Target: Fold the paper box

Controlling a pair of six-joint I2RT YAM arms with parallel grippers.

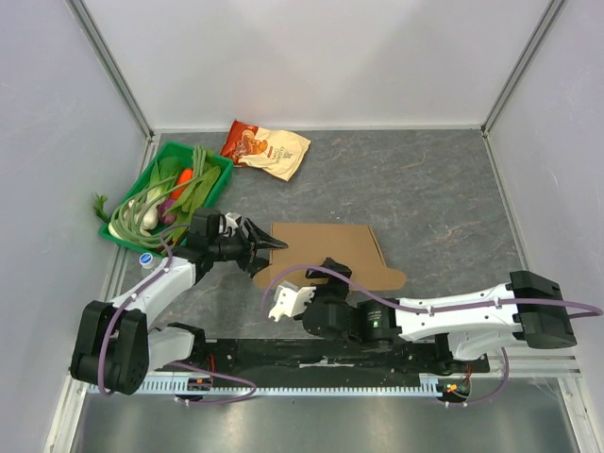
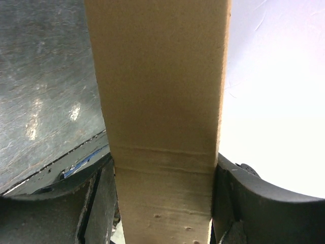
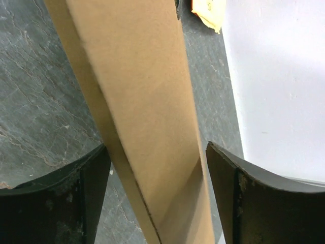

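The paper box is plain brown cardboard held up at a tilt over the middle of the grey table. My left gripper reaches in from the left and is shut on the box's left edge. In the left wrist view the cardboard fills the whole gap between both fingers of the left gripper. My right gripper is at the box's near edge. In the right wrist view a folded strip of the box runs slantwise through the right gripper, which stands open with a gap at the right finger.
A green basket of vegetables stands at the back left, close behind my left arm. A cream-and-red snack bag lies at the back, behind the box. White walls close in the table on three sides.
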